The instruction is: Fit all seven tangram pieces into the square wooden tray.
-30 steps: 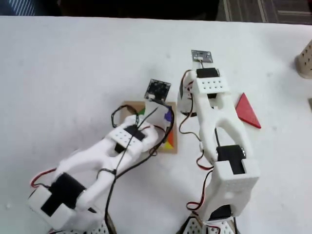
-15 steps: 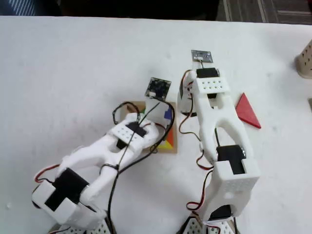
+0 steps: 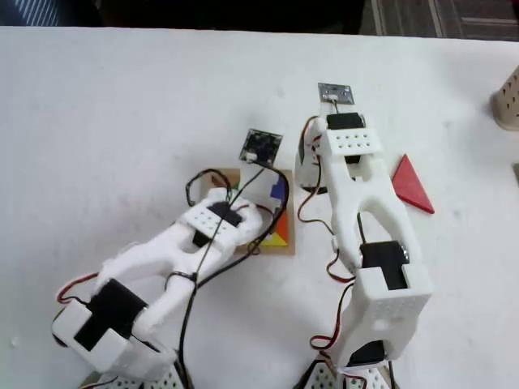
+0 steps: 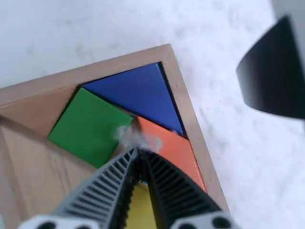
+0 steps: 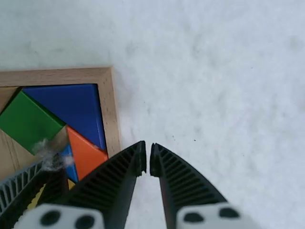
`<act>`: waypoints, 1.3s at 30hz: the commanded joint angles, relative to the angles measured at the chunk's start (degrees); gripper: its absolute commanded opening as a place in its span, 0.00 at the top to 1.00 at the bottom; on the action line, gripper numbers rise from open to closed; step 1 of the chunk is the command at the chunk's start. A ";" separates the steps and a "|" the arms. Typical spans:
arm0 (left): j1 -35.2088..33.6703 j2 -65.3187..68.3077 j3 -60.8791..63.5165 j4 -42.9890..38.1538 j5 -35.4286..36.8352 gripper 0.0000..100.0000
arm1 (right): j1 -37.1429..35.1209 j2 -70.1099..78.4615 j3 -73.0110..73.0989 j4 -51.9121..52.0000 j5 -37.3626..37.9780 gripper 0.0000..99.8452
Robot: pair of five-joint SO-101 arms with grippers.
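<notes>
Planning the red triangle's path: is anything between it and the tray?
Yes. The right arm lies between the red triangle and the tray, and the left gripper sits over the tray's pieces.

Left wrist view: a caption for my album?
Left gripper, shut, over green square, blue triangle and orange piece in tray.

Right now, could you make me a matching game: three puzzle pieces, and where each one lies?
1 red triangle
2 blue triangle
3 green square

A in the tray, one edge against the blue triangle
B on the table, outside the tray
C filling the tray's corner

Pairs: 1-B, 2-C, 3-A
</notes>
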 commanded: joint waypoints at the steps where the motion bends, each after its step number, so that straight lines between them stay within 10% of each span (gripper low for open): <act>1: -0.13 0.13 -4.40 2.55 0.18 0.98 | -0.22 -0.57 -2.64 0.22 0.70 0.98; 39: 1.80 1.80 -8.53 10.11 0.18 0.98 | -0.48 -0.48 -2.64 0.22 0.79 0.98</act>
